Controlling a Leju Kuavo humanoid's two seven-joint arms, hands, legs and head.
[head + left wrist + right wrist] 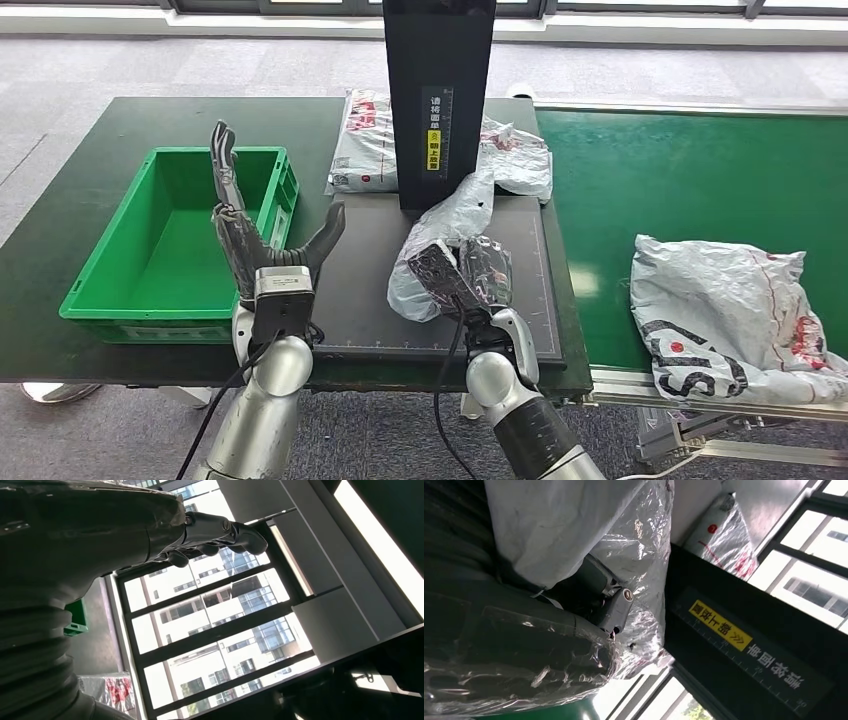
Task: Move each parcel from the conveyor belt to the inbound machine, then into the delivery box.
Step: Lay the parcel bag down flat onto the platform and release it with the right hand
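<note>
A white plastic parcel (440, 240) is gripped by the right hand (468, 275), whose dark fingers (487, 268) are wrapped around its lower part. The parcel is held over the black platform of the inbound machine (370, 280), just in front of the machine's upright black column (438, 100); whether it touches the platform cannot be told. In the right wrist view the crinkled white and clear wrapping (574, 525) is seen pressed against the hand (524, 645), with the column's yellow label (720, 625) close behind it.

The left hand (262, 235) is raised upright beside the machine's platform, at the near corner of the green delivery box (120, 300); its fingers (225, 165) are spread apart and nothing is held. In the left wrist view the fingers (220, 530) are seen against windows.

A second parcel (365, 140) with red print lies on the tabletop (90, 180) behind the machine's platform, partly hidden by the column. A third parcel (730, 310) lies on the green conveyor belt (680, 170), well apart from the machine.
</note>
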